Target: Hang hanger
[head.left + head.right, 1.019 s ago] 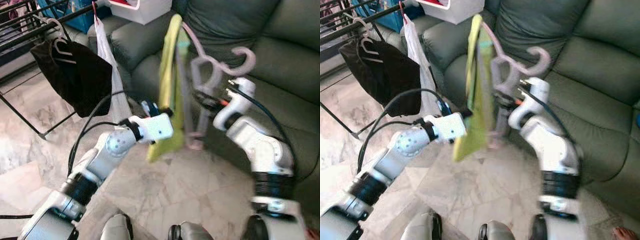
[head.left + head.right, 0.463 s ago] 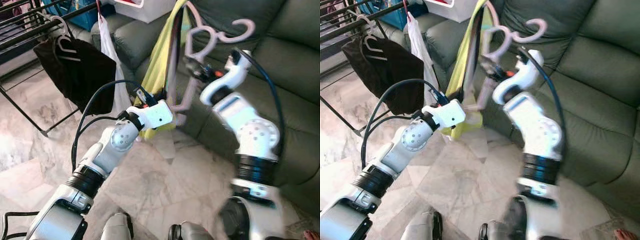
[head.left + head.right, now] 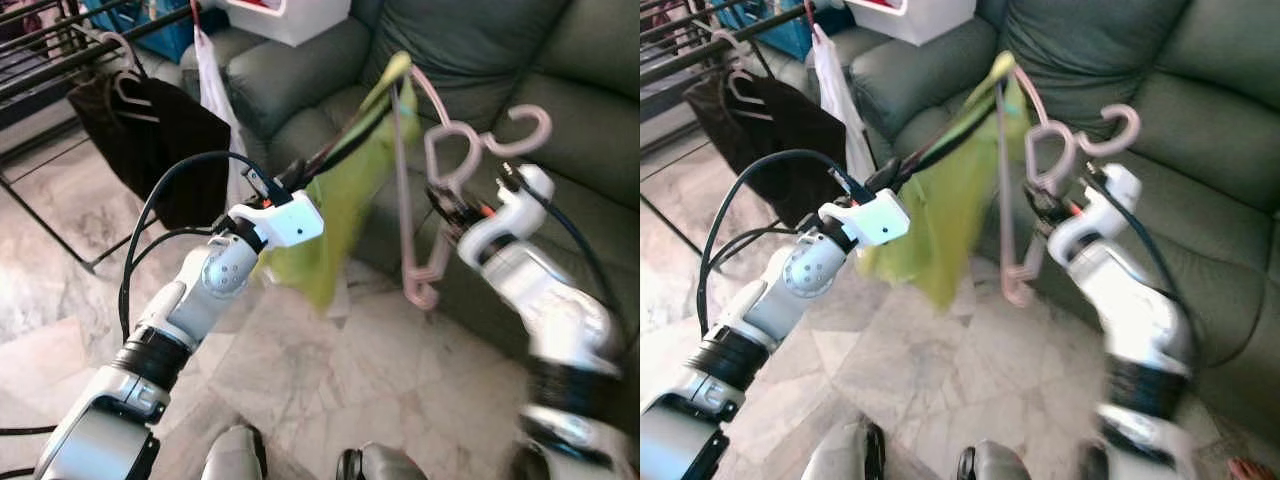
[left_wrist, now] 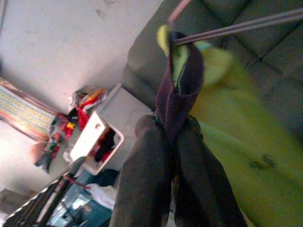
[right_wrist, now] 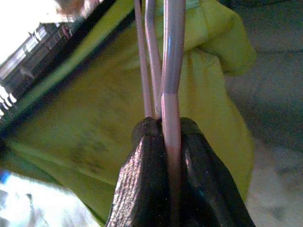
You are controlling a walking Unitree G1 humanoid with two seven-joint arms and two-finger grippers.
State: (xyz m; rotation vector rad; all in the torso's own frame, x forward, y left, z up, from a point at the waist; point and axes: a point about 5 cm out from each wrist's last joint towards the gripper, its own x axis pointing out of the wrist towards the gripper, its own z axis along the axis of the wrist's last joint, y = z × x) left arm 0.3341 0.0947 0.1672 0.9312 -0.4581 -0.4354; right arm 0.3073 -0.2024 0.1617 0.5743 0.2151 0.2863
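A pink plastic hanger is held up in front of the sofa, its hook pointing right. A yellow-green garment with dark trim drapes from its upper left end. My right gripper is shut on the hanger's stem, and in the right wrist view the fingers pinch the pink bars. My left gripper is shut on the garment's dark edge, pulling it out to the left. The picture is motion-blurred.
A black drying rack stands at the far left with a black garment on a white hanger and a white cloth. A dark green sofa fills the back, with a white basket on it. The floor is marble tile.
My right arm has shifted slightly to the right, carrying the hanger with it. The left gripper shifted slightly left, so the garment now stretches slanted between both grippers.
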